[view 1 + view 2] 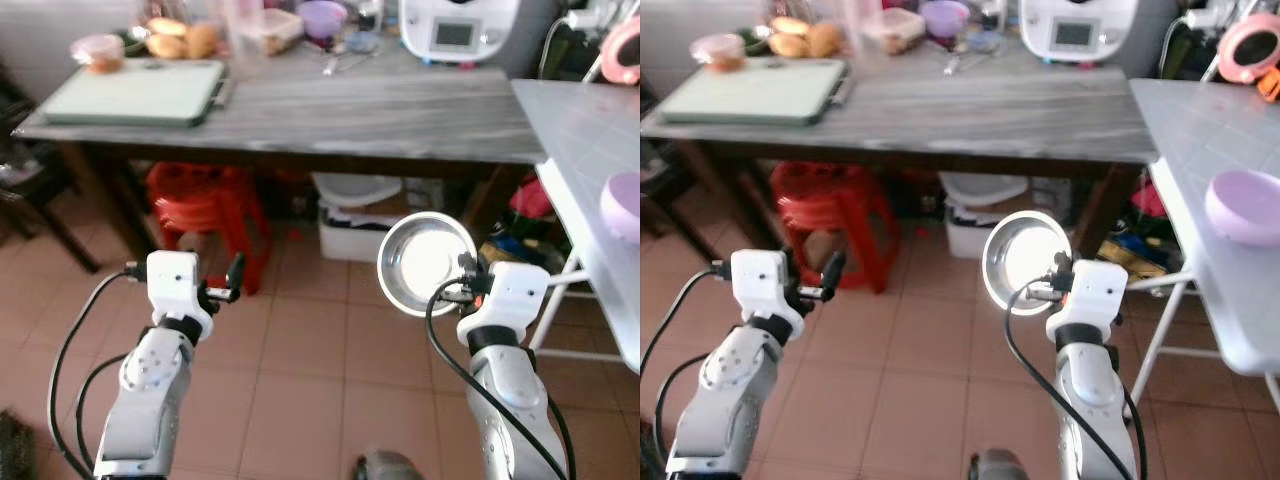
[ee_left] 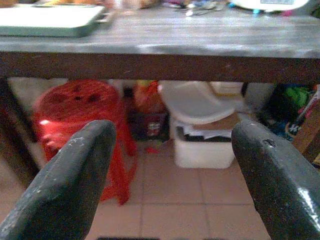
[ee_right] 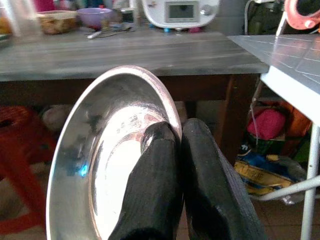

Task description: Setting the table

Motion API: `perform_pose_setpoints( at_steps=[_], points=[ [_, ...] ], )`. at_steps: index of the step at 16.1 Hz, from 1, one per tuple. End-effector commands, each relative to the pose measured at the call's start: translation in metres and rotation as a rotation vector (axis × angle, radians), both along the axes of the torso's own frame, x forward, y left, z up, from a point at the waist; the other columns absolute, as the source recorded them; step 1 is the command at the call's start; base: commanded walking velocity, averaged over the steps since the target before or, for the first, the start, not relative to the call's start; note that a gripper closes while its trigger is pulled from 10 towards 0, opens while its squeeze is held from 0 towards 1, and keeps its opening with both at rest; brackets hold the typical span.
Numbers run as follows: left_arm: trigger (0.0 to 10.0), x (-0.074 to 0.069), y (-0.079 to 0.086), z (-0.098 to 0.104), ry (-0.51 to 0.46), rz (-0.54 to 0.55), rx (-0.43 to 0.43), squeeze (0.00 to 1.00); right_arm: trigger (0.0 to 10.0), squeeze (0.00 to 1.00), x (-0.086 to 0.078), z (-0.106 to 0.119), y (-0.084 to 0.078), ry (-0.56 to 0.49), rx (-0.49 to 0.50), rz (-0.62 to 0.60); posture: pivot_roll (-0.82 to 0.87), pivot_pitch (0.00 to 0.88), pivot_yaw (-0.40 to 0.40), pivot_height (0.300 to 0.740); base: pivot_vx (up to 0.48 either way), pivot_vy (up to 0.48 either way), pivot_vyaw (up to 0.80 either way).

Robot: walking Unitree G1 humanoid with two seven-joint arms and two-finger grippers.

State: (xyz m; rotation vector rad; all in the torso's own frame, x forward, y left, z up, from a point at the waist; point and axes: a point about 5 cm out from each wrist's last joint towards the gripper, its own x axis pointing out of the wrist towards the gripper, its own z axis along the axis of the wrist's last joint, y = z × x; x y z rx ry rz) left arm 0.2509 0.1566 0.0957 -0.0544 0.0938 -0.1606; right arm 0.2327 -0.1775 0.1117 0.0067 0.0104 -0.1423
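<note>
Tiled kitchen floor [image 1: 300, 360] of pinkish-brown squares, with a long grey wooden table [image 1: 330, 110] across the far side. On the table, far left: a pale green cutting board [image 1: 135, 92], a small pink-lidded container [image 1: 98, 50], bread rolls [image 1: 180, 40]; toward the middle, a clear food box [image 1: 270, 28] and a purple bowl [image 1: 322, 17]; far right, a white kitchen appliance with a screen [image 1: 458, 28]. Under the table: a red plastic stool [image 1: 205, 215] at left, a white storage box [image 1: 355, 238] near the centre. At right, a white folding table [image 1: 1200, 140] carrying a lilac bowl [image 1: 1243, 205]. Right arm: raised before the body, forearm upright, wrist turned so the right gripper [image 3: 179, 150] points toward the far table; its two black fingers are pinched together on the rim of a stainless steel bowl [image 1: 427, 262], one finger inside and one behind. The bowl is held on edge in the air, hollow facing the robot, in front of the table's near edge and clear of every surface. Left arm: raised likewise at left, left gripper [image 2: 172, 165] holding nothing, its fingers [image 2: 75, 180] spread wide, aimed at the stool and box beneath the table.
</note>
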Motion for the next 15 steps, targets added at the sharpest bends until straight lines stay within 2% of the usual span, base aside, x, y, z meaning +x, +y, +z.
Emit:
perform_pose_setpoints(
  at_steps=[1,9,15],
  points=[
    [10.0,0.001,-0.003,0.003,-0.014,-0.007,0.0,0.0,10.0,0.0,0.002,0.004,-0.004,-0.014,-0.013,-0.011,-0.01,0.0,0.037,0.74,0.458,0.0,0.0],
    [10.0,0.004,-0.008,0.004,-0.024,-0.016,-0.005,0.0,10.0,0.0,0.009,0.009,-0.006,-0.033,-0.031,-0.004,-0.01,0.0,0.039,0.74,0.444,0.0,0.0],
    [10.0,0.005,-0.008,0.003,-0.018,-0.005,-0.007,0.0,10.0,0.0,0.02,0.023,-0.003,-0.078,-0.007,0.015,-0.01,0.0,0.037,0.74,0.429,0.041,0.0]
  ],
)
